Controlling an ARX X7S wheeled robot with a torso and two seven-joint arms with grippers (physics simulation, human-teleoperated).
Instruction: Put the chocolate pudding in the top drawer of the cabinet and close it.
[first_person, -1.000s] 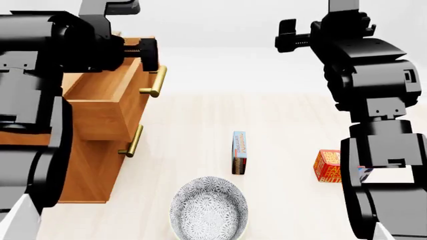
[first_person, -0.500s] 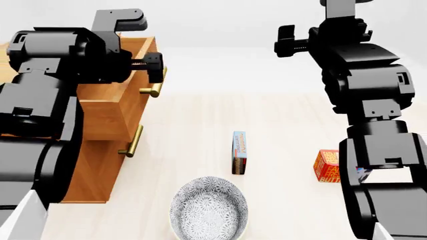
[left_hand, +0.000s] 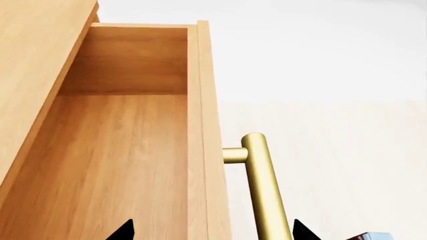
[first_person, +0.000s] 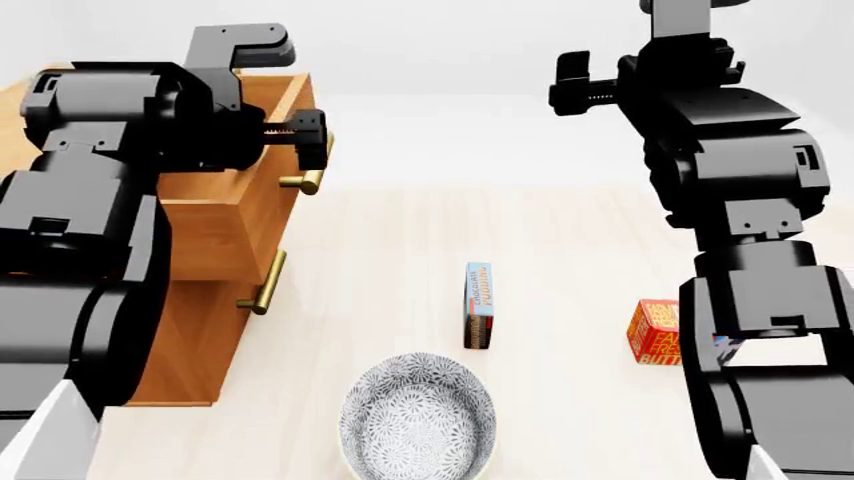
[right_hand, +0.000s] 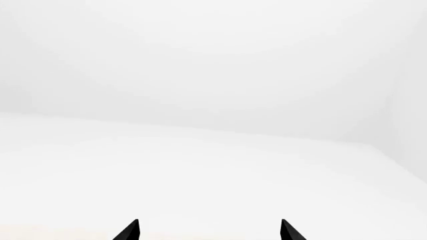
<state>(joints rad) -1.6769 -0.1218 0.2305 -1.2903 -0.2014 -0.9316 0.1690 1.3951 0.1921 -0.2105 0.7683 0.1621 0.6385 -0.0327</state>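
Observation:
The chocolate pudding (first_person: 478, 305), a thin box with light-blue edges, stands on edge on the pale table, mid-view. The wooden cabinet (first_person: 187, 340) stands at the left with its top drawer (first_person: 220, 215) pulled open. The left wrist view looks into the bare drawer (left_hand: 120, 165). My left gripper (first_person: 311, 140) hovers at the drawer's front. It is open, with the drawer front and the brass bar handle (left_hand: 263, 185) between its fingertips (left_hand: 123, 232), which touch neither. My right gripper (first_person: 574, 85) is raised high at the far right, open and empty (right_hand: 208, 232).
A patterned grey bowl (first_person: 416, 418) sits near the table's front, just in front of the pudding. A red-orange butter box (first_person: 654, 332) lies at the right, partly behind my right arm. The lower drawer's brass handle (first_person: 263, 283) shows below the open drawer.
My left arm has swung further into the head view, and its gripper has moved slightly down and right along the drawer front. The right arm, pudding and drawer have not moved.

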